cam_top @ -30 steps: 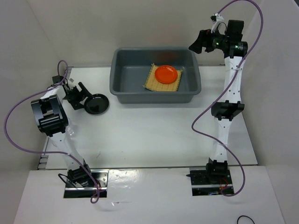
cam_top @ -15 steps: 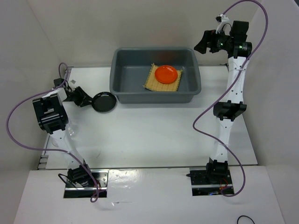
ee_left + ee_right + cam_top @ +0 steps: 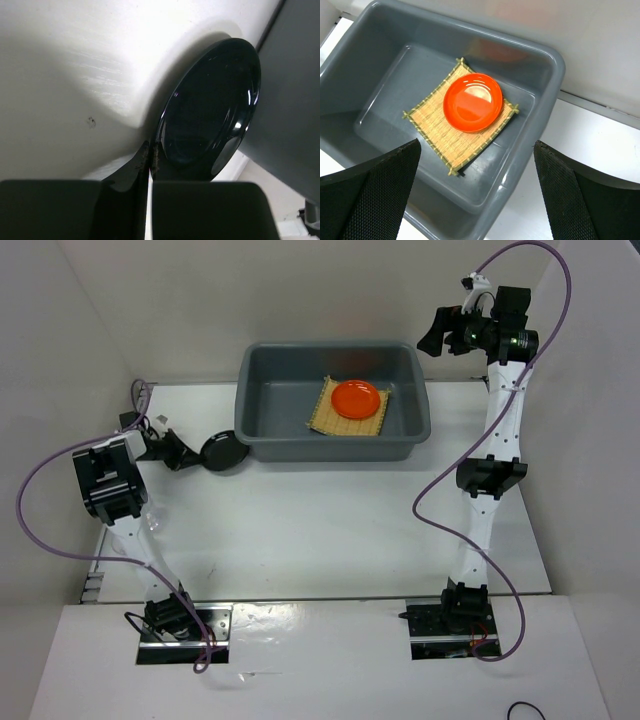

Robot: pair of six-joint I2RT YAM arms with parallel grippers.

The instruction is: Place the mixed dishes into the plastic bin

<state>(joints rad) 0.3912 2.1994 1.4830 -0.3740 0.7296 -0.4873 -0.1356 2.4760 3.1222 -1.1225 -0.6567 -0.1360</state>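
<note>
From above, the left gripper (image 3: 188,452) is clamped on the round glossy black plate (image 3: 224,452), tilted near the table's (image 3: 300,530) far-left corner, just beside the large grey-blue plastic bin (image 3: 240,425). Left wrist: only the rim is pinched (a thin bite), so lifting may drop it. Right wrist: the right gripper (image 3: 477,195) hangs spread wide over the bin

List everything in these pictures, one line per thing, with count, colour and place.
plastic bin: one, grey-blue, far middle of the table.
woven mat: one, tan, on the bin's floor.
orange plate: one, orange, lying on the mat.
black plate: one, glossy black, tilted, outside the bin at its left wall.
table: one, white, under it all.
left gripper: one, black, shut on the black plate's rim.
right gripper: one, black, open and holding nothing, raised by the bin's far right corner.
</note>
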